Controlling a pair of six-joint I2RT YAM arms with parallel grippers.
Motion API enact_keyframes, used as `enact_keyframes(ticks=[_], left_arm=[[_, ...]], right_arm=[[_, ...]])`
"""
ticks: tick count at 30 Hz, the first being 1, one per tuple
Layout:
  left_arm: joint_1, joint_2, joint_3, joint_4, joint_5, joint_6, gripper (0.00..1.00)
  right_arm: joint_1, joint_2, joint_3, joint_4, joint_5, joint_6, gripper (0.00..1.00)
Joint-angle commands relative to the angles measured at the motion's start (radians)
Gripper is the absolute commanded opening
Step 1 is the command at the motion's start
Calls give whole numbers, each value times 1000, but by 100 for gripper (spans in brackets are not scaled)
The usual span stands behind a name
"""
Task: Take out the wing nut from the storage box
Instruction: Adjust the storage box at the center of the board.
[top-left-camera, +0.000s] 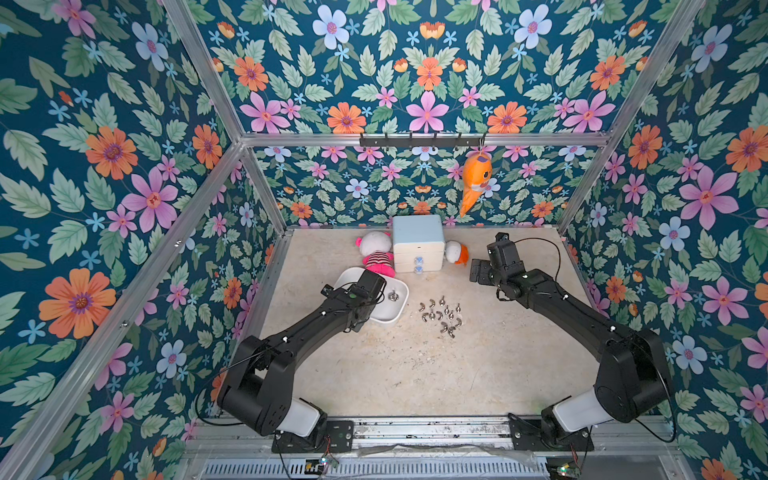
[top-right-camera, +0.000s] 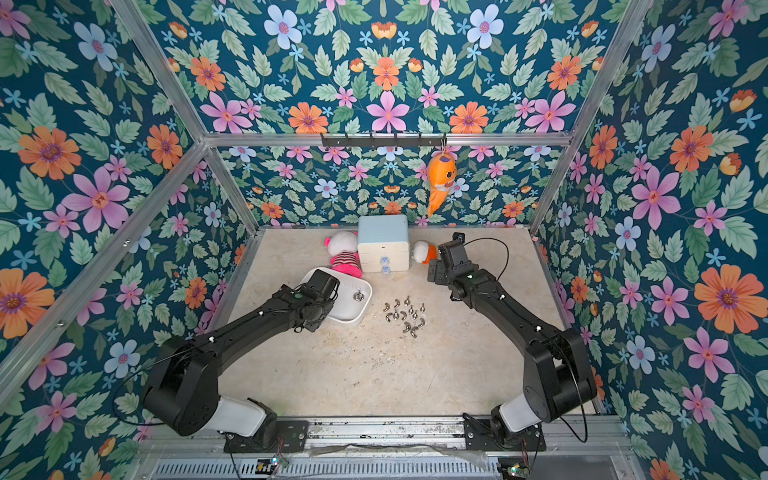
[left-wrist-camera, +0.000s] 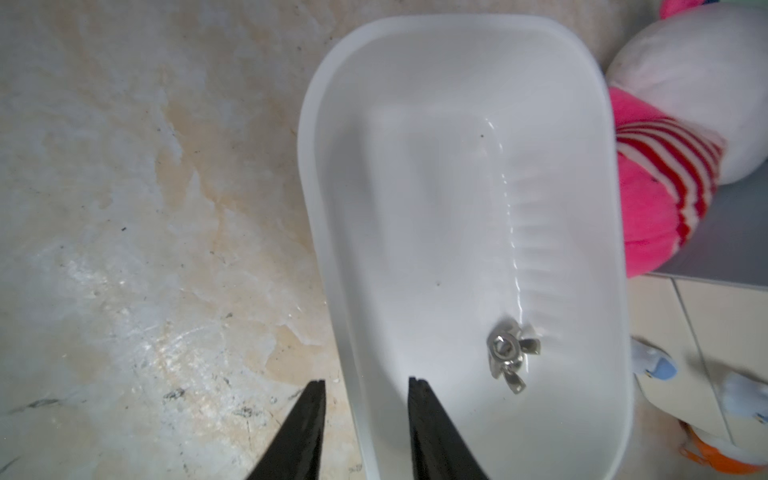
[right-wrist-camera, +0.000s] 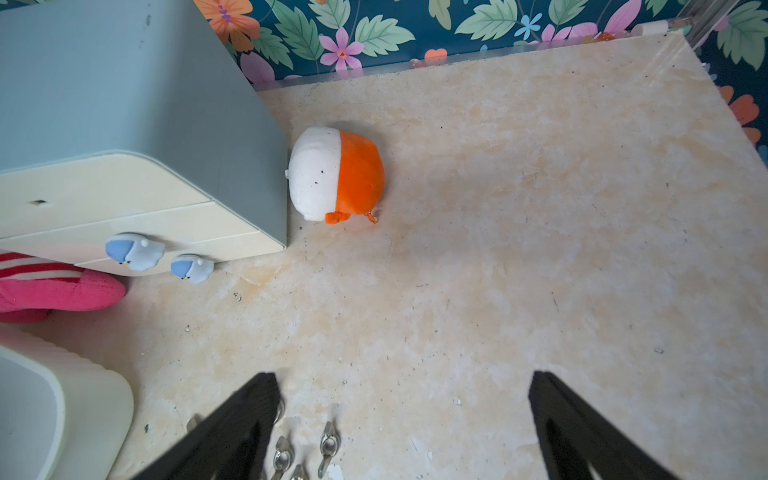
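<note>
The storage box is a shallow white tray at the table's left-middle. A single metal wing nut lies inside it near its right end. My left gripper hovers over the box's near rim, open and holding nothing; one finger is over the table, the other over the box floor. In both top views the wrist hides its fingers. My right gripper stands wide open and empty above the table, right of the drawer cabinet.
Several loose wing nuts lie on the table right of the box. Behind stand a white drawer cabinet, a pink striped doll touching the box, and an orange-white plush. An orange fish toy hangs from a hook rail.
</note>
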Motion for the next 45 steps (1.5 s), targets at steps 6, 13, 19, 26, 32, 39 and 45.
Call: enact_keyframes(ticks=[6,13,19,26,32,39,45], left_arm=[[-38,-54,119,-71,-63,375,46],[129,149,330,-171,53,909,59],[242,250,456,-235,27,1157,60],[366,267,474,-195,206,1305,60],[417,321,513,-198,343,1396,61],[460,413,524,-199,331,1432,61],[466,471,524,-173,352,1444,60]], right_arm=[[8,15,28,-6,12,-7,99],[10,26,41,-12,11,-16,99],[9,35,57,-19,5,-28,99],[19,78,107,-27,-12,-41,99],[32,107,128,-35,-14,-44,99],[34,114,138,-45,-7,-47,99],[37,119,135,-47,-5,-44,99]])
